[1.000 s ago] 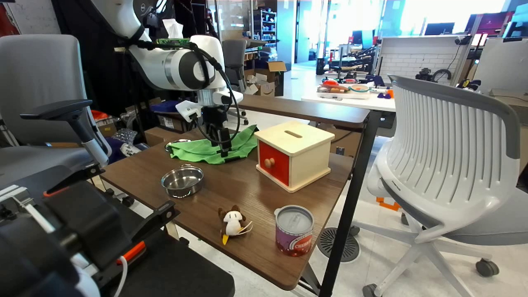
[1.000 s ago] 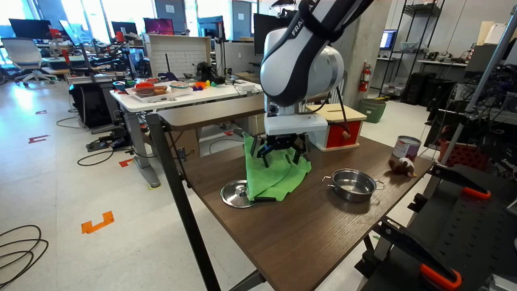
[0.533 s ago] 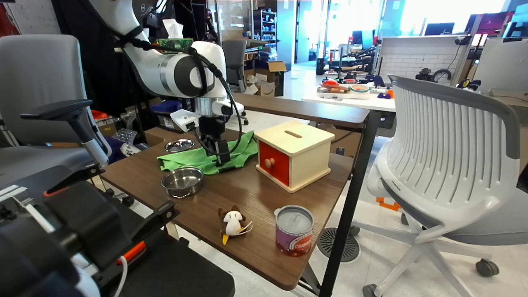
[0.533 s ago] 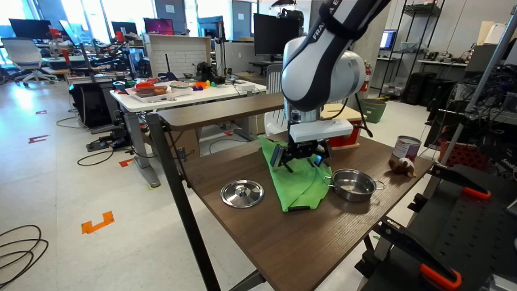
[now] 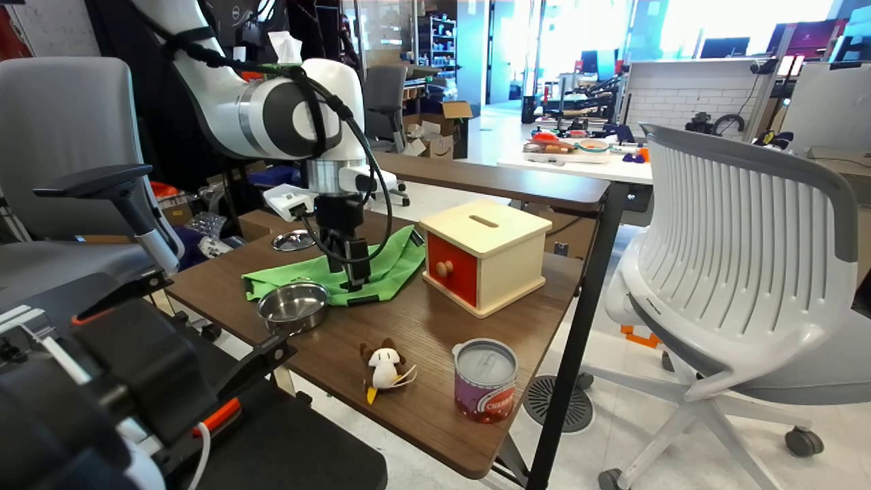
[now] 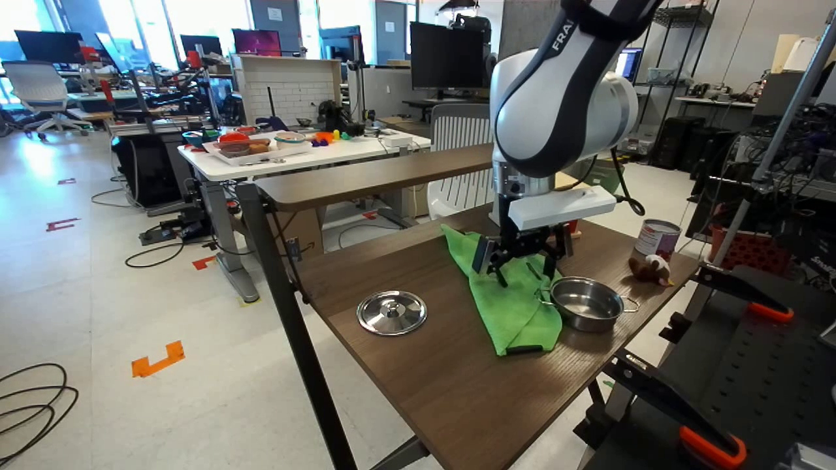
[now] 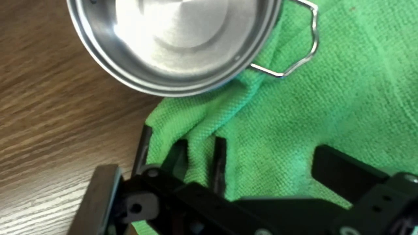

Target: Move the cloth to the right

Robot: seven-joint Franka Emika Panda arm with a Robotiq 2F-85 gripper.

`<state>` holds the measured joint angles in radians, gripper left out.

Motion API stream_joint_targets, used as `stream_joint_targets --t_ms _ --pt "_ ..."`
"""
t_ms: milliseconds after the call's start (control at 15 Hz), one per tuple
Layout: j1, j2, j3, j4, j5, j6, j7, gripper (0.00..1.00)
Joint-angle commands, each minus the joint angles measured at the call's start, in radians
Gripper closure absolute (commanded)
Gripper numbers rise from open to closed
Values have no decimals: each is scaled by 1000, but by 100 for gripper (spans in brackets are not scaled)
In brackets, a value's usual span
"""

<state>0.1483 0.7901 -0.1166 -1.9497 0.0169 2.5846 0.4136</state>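
Observation:
The green cloth (image 5: 395, 272) lies rumpled on the brown table, with dark strips along parts of its edge. It also shows in an exterior view (image 6: 516, 320) and fills much of the wrist view (image 7: 287, 111). My gripper (image 5: 354, 284) is low on the cloth, fingertips down at its surface. In an exterior view the gripper's (image 6: 526, 275) fingers are spread. In the wrist view the gripper's (image 7: 249, 163) fingers are wide apart with cloth lying flat between them. A fold of cloth bunches beside one finger. Whether the fingertips press on the cloth cannot be told.
A steel pot (image 6: 588, 305) meets the cloth's edge; its handle (image 7: 314, 36) lies over the cloth. A steel lid (image 6: 392, 313) rests on the table (image 6: 444, 378). A wooden box (image 5: 514, 265) stands beside the cloth. A plush toy (image 5: 384, 367) and a can (image 5: 485, 384) are near the table's end.
The gripper and cloth have moved together, away from the lid and toward the pot. The lid, partly covered before, is now uncovered. The pot has shifted slightly the same way.

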Motion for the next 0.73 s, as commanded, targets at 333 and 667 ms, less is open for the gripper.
stream_joint_targets --t_ms 333,667 --pt "9 -227 -9 -185 8 147 -8 0" --pt "0 -284 12 -199 15 143 -16 0"
